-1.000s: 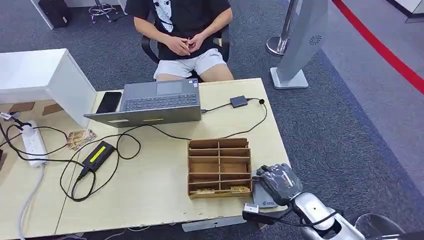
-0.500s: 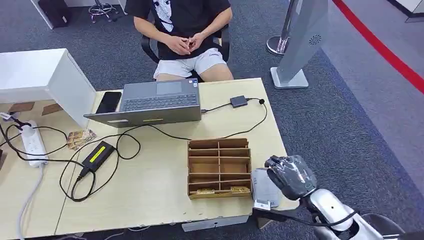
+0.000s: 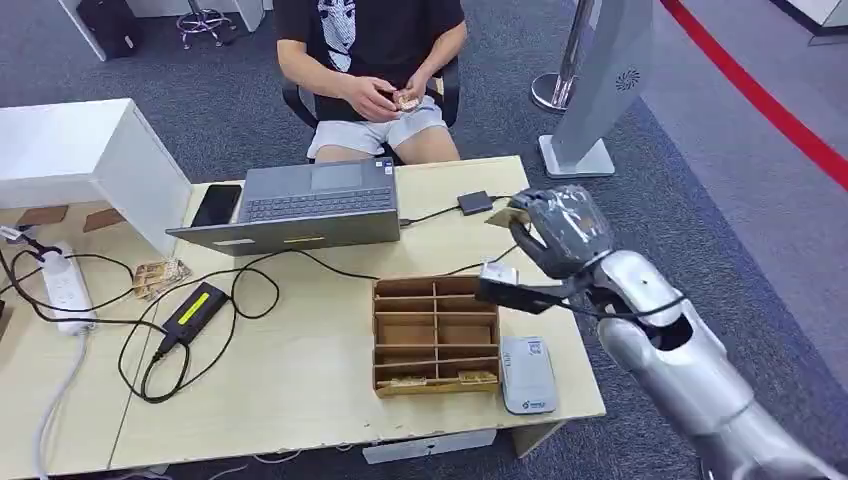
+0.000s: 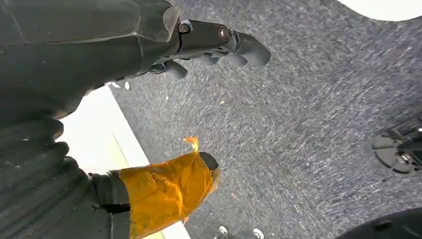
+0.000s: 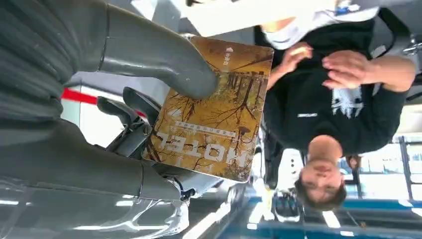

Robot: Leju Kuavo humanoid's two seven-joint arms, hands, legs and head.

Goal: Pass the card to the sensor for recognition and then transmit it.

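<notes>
Here, right hand pinching card, cardboard organizer holding cards in front row

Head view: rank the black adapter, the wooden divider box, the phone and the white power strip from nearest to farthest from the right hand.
From the right hand, which holds the card:
1. black adapter, just beside it, toward the laptop.
2. wooden divider box, on the table's near side.
3. phone, past the laptop.
4. white power strip, at the table's far left.

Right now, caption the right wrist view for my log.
Right hand holds a hotel card toward the seated person.
</notes>
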